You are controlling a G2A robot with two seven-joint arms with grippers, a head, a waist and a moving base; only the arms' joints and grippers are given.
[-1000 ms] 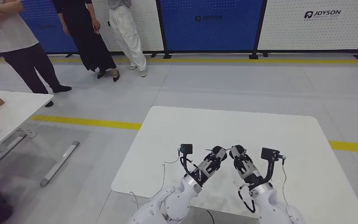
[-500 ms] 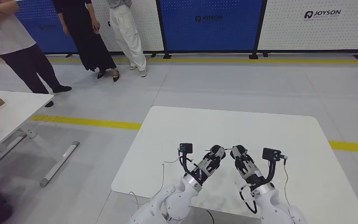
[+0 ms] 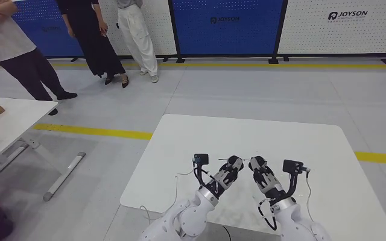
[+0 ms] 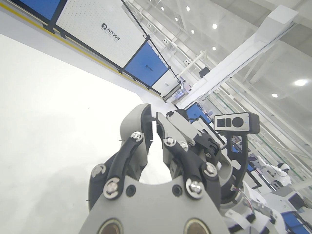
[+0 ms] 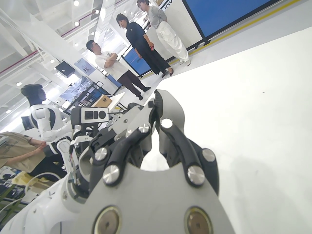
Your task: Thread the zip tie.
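Note:
The zip tie (image 3: 246, 159) is a thin dark strand spanning the small gap between my two grippers, well above the white table (image 3: 253, 129) near its front edge. My left gripper (image 4: 153, 116) is closing on one dark end of the zip tie (image 4: 153, 117). Facing it tip to tip, my right gripper (image 5: 154, 103) is shut on a small black piece of the zip tie (image 5: 151, 103). In the top view the left gripper (image 3: 236, 162) and right gripper (image 3: 256, 161) sit close together. The tie's middle shows as a thin dark line.
The table stretches white and bare ahead of the grippers, with its far edge (image 3: 247, 117) well beyond them. Each wrist carries a black camera bracket (image 3: 201, 160) (image 3: 293, 165) on its outer side. Another white table (image 3: 18, 117) stands off to the left.
The right gripper has edged slightly to the right and toward the front edge. It keeps its hold on the zip tie, while the left gripper has opened slightly and is closing again.

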